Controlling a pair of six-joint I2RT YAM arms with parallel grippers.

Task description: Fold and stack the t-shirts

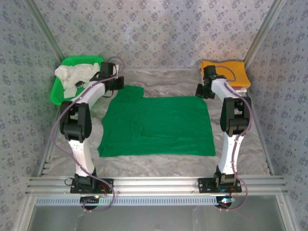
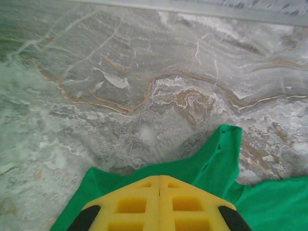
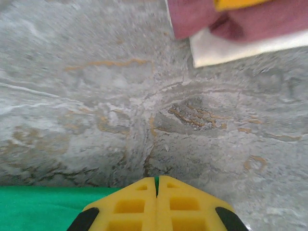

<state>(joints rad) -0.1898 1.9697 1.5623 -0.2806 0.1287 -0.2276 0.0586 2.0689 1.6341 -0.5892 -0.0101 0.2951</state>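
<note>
At the far left, a green mesh basket [image 1: 58, 91] holds crumpled whitish t-shirts [image 1: 72, 74]. Just right of it, the left end effector [image 2: 159, 180] is closed above the far-left sleeve of the bright green t-shirt [image 1: 159, 125], which lies spread flat mid-worktop [image 1: 159, 79]. The right end effector [image 3: 156, 182] is closed on the shirt's far-right corner (a green sliver shows between its fingers). An orange-yellow t-shirt [image 1: 226, 67] tops the far-right stack. The cloth looks light and limp, so pinching corners and lifting evenly seems best.
</note>
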